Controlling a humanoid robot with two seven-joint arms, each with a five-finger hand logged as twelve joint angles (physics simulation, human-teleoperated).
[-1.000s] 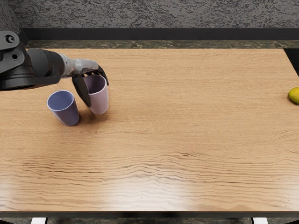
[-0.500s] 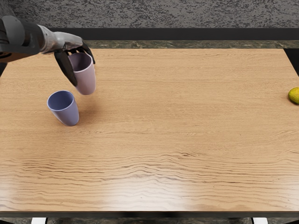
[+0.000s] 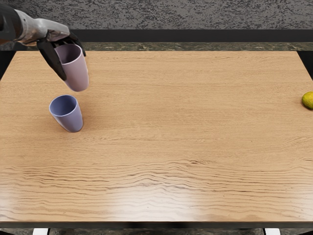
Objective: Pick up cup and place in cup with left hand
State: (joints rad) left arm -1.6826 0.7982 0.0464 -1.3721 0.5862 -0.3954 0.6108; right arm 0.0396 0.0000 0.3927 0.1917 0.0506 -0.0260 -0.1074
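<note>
My left hand (image 3: 59, 53) comes in at the upper left, its dark fingers closed around the rim of a pink cup (image 3: 76, 74). That cup is held in the air, roughly upright with a slight tilt. A blue cup (image 3: 71, 119) stands on the table below it in the picture, its mouth facing up. The two cups appear apart, with a small gap between the pink cup's base and the blue rim.
The wooden table (image 3: 176, 132) fills most of the view. A yellow round fruit (image 3: 308, 100) lies at the right edge of the picture. Behind the table runs a dark strip below a grey wall.
The pink cup has risen off the table and shifted left and up in the picture, carried by my left hand. The blue cup and the yellow fruit have stayed where they were.
</note>
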